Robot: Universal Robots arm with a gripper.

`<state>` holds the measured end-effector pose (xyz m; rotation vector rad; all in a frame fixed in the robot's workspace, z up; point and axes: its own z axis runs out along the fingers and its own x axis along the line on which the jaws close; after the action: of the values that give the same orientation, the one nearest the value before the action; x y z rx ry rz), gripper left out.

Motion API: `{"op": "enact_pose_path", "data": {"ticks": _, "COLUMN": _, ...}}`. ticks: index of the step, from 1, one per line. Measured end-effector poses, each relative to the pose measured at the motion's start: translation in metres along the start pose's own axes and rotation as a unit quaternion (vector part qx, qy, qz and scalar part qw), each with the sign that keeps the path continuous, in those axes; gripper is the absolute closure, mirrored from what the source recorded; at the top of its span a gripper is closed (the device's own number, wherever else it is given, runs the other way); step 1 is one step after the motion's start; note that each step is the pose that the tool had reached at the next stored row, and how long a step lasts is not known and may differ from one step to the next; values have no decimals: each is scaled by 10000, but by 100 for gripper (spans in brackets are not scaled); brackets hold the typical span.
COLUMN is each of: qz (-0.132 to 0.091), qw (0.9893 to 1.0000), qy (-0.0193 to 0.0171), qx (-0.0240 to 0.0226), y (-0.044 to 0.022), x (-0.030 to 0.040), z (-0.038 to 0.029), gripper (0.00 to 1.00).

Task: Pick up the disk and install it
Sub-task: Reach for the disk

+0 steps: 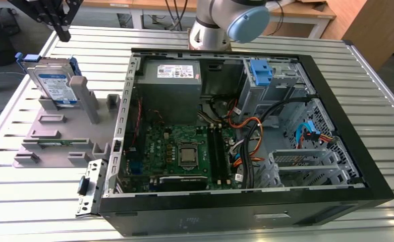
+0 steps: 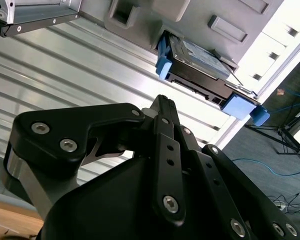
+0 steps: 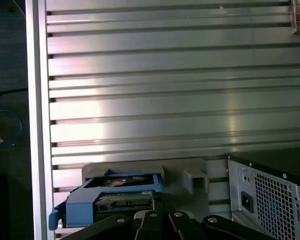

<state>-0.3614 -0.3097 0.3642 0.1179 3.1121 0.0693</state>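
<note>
In the exterior view the disk [image 1: 54, 86] stands on edge in the holder [image 1: 55, 138] at 9 o'clock of the case [image 1: 237, 214], the gripper [image 1: 64, 35] at its 12 o'clock, spread or closed I cannot tell; a skewed descent could clip a rail [image 2: 163, 64] and topple it.

Slatted aluminium table [image 1: 42, 201]; wooden desk [image 1: 304, 10] behind; dark floor [image 3: 10, 190], blue cable [image 3: 12, 125] lying there.

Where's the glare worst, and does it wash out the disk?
First wrist view: hot patch on the ribbed aluminium table, clear of the silver, blue-railed disk. Second wrist view: slats past the disk bleach white; disk itself shaded. Exterior view: strong white glare on slats, disk label evenly lit.
</note>
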Motion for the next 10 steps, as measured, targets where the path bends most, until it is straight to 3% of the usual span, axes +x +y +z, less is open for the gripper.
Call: {"op": "enact_pose_path", "data": {"ticks": 10, "qz": 0, "qw": 10000, "qy": 0, "qx": 0, "y": 17, "x": 93, "z": 6, "gripper": 89}}
